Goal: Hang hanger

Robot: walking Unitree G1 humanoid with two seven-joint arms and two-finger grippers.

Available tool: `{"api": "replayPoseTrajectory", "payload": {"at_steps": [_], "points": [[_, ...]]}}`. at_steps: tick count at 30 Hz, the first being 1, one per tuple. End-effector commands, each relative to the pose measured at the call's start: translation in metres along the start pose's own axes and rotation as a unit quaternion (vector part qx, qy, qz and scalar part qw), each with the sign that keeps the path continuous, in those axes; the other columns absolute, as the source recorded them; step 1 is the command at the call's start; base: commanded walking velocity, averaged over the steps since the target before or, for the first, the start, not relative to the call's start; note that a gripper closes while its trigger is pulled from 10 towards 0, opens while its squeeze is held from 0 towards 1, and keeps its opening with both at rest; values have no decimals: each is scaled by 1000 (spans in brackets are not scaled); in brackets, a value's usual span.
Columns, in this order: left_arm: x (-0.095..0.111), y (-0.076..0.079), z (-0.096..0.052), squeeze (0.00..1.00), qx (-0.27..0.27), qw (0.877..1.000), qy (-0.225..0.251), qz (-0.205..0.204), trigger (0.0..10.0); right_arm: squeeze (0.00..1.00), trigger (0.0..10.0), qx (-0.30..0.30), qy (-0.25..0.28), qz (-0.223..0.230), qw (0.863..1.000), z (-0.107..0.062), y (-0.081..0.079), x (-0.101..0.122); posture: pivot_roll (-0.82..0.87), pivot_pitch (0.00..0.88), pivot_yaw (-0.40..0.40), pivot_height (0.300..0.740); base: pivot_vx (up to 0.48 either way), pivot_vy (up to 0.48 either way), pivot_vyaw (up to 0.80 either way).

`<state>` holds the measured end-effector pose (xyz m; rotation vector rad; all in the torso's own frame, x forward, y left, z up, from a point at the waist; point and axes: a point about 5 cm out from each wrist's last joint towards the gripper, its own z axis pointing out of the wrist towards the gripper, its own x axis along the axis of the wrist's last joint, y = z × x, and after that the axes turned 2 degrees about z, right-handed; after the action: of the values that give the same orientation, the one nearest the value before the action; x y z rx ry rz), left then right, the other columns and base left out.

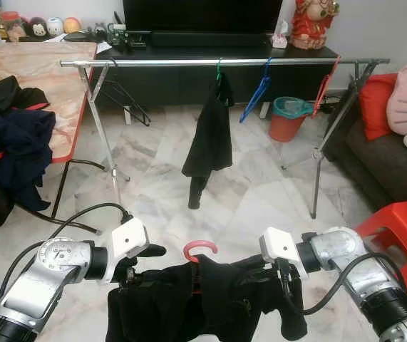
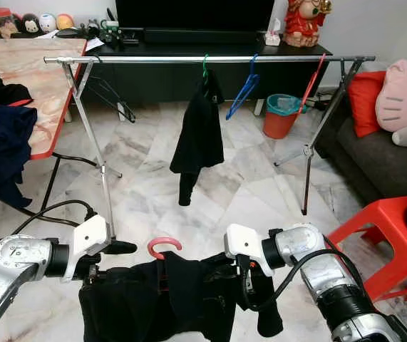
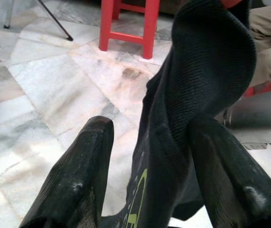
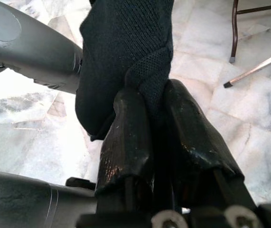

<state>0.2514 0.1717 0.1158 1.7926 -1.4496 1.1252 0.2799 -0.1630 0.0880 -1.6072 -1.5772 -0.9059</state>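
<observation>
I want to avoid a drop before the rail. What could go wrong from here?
1. The left gripper has the black garment between fingers standing apart, so the cloth may slip.
2. Only the right gripper grips cloth, not the pink hanger; it could tilt.
3. The hanging sleeve may snag near the red stool.

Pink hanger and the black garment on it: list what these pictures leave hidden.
- Pink hanger: in the left eye view its hook shows; the black garment covers its shoulders.
- Black garment: the bottom edge of both eye views cuts off its lower part.
- Left gripper: in the left wrist view, fabric lies between the jaws; anything inside it is hidden.
- Right gripper: right wrist view, jaws shut on fabric; anything inside is covered.
</observation>
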Motion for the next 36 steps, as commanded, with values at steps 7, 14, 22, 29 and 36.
{"api": "replayPoseTrajectory", "payload": {"at_steps": [7,14,22,29,36], "points": [[6,2,11,0,-22,1000,8,2,10000,0,0,0,21,-27,999,1,4,15,-59,0,-96,740,0,0,0],[9,3,17,0,-26,1000,16,-6,10000,0,0,1,26,-34,999,3,4,19,-60,0,-96,740,0,0,0],[8,5,21,0,-31,999,18,-16,824,0,0,-3,28,-38,999,4,5,21,-61,0,-96,740,0,0,0],[8,7,22,0,-34,999,17,-24,0,0,0,-7,29,-38,999,4,5,21,-61,0,-96,740,0,0,0],[6,7,23,0,-36,999,14,-27,0,0,0,-12,30,-39,999,4,6,22,-61,0,-96,740,0,0,0]]}}
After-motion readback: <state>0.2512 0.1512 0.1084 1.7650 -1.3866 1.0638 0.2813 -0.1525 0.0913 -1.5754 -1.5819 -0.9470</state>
